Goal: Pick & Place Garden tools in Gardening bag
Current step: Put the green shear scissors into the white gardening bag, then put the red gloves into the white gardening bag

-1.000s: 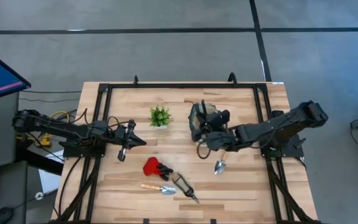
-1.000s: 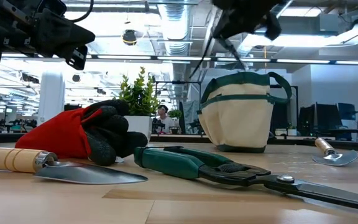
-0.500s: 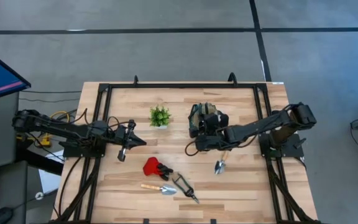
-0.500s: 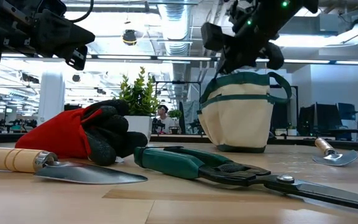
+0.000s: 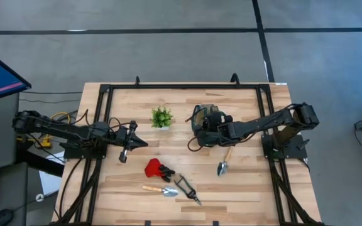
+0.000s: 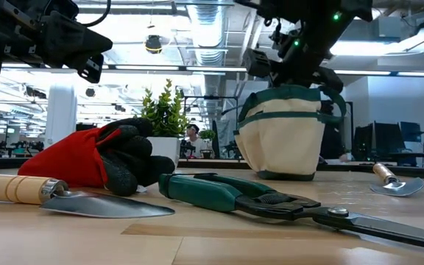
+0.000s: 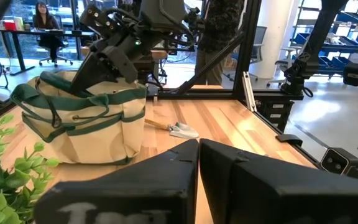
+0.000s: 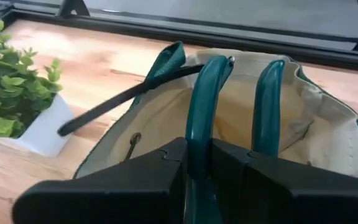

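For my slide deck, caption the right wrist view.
Right gripper holds green-handled shears over the open gardening bag.

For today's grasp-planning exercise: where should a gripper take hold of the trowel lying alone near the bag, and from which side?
Probably the wooden handle of the trowel, from straight above. It lies flat on the table, handle toward the gardening bag, blade away. The handle is narrow enough for two fingers; the blade is wide and flat.

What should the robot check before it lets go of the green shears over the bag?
1. Right tool shut on the held shears: ok.
2. Shears over the bag mouth: ok.
3. Bag upright and open: ok.
4. Shear tips already inside the bag: cannot tell.
5. Plant apart from the bag: ok.
6. Left tool away from the bag: ok.
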`<state>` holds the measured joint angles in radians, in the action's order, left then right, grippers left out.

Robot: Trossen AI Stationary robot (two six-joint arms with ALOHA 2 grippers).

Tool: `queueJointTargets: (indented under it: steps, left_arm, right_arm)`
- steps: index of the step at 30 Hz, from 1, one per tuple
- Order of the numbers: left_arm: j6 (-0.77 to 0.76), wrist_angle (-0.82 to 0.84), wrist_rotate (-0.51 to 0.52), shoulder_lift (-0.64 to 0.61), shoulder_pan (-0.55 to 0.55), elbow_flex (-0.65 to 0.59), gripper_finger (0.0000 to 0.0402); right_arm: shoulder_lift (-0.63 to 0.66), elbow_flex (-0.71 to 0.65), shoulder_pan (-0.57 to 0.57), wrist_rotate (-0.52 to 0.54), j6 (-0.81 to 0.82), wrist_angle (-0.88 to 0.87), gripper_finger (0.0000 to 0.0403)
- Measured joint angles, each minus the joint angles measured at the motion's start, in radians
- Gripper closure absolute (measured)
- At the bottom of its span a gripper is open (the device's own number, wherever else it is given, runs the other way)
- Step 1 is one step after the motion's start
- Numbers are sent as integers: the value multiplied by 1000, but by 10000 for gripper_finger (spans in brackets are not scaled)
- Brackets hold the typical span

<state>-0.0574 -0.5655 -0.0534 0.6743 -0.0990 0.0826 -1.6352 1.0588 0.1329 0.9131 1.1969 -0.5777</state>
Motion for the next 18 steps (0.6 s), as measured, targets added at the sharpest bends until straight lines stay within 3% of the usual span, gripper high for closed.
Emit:
queueJointTargets:
  steps: [3, 11, 18]
  left_arm:
    - [0, 0, 0, 0, 0, 0, 399]
    - [0, 0, 0, 0, 0, 0, 399]
    - [0, 0, 0, 0, 0, 0, 399]
  right_arm:
    - [0, 0, 0, 0, -20, 2, 357]
    - [0, 38, 1, 1, -103, 1, 269]
    - [2, 138, 4, 6, -264, -27, 271]
